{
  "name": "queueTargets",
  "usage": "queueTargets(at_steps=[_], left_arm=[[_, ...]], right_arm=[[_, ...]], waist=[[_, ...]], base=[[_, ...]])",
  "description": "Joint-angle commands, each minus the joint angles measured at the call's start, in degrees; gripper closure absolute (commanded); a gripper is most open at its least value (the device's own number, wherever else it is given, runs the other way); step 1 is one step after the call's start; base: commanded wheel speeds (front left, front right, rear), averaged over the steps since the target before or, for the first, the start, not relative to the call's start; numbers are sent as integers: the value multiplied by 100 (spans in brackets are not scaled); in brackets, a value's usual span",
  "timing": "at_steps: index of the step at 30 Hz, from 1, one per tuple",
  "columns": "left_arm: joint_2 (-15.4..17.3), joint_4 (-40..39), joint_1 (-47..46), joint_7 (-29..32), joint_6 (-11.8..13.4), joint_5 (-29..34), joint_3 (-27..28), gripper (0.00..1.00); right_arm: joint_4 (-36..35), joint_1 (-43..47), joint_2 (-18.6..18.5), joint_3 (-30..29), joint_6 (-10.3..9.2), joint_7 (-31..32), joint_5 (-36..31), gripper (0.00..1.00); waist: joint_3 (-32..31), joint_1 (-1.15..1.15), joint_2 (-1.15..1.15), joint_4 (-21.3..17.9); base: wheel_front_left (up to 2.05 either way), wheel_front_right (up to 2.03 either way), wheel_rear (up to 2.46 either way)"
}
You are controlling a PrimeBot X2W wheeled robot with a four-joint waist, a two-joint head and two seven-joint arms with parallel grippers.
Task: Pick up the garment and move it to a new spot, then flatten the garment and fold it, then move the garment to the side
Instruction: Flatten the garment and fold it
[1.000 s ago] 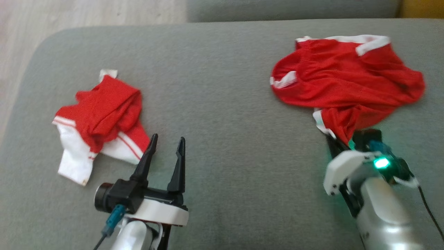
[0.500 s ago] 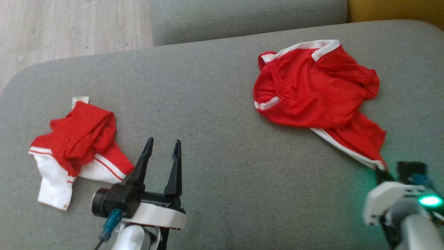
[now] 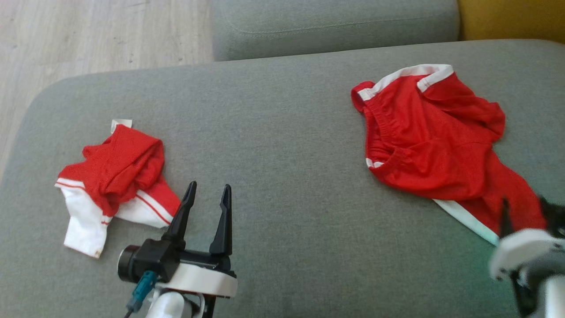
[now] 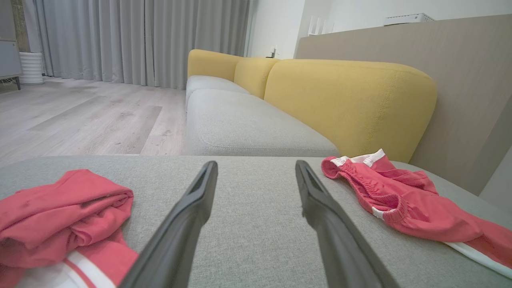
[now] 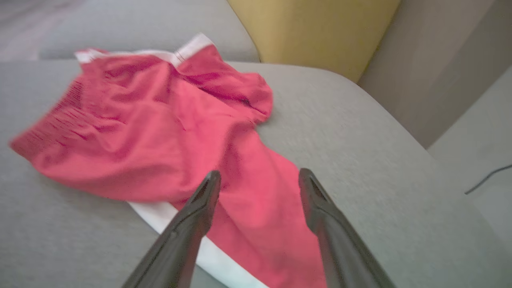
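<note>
Grey sofa cushion [image 3: 282, 132]. Far left: crumpled red-and-white garment [image 3: 112, 176], lying loose. Just right of it, left end effector [image 3: 209, 185], fingers apart, empty. Right side: red shorts [image 3: 432, 145], white trim, rumpled on cushion. Right end effector [image 5: 259, 173] over their near leg, fingers apart, cloth not pinched

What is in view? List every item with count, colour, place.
red mesh shorts with white trim: one, red, cushion's right side
crumpled red-and-white garment: one, red and white, cushion's left side
grey fabric sofa cushions: two, grey, one under both garments, one beyond
yellow fabric sofa back: one, yellow, behind the cushions
pale wood floor: one, beige, left of sofa
left gripper: one, black, open, beside crumpled garment
right gripper: one, black, open, over shorts' leg
</note>
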Motion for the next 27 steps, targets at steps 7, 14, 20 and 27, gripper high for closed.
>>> queueTargets(at_steps=[7,14,20,27], left_arm=[[-6,-131,-187,-54,-40,49,92,0],[-6,-123,-256,-54,-41,28,-30,0],[-6,-90,-325,-54,-36,-10,-104,0],[-6,-63,-383,-54,-10,-120,-258,0]], right_arm=[[-367,-384,-59,1658,-4,-893,1118,0],[171,-647,-59,2085,-4,-1133,1744,0],[894,-1265,-59,1725,-4,-971,1678,0],[1964,-1944,-59,1273,-4,-483,1488,0]], waist=[[50,1,0,157],[233,1,0,407],[407,1,0,658],[490,1,0,947]], base=[[0,0,0],[0,0,0],[0,0,0],[0,0,0]])
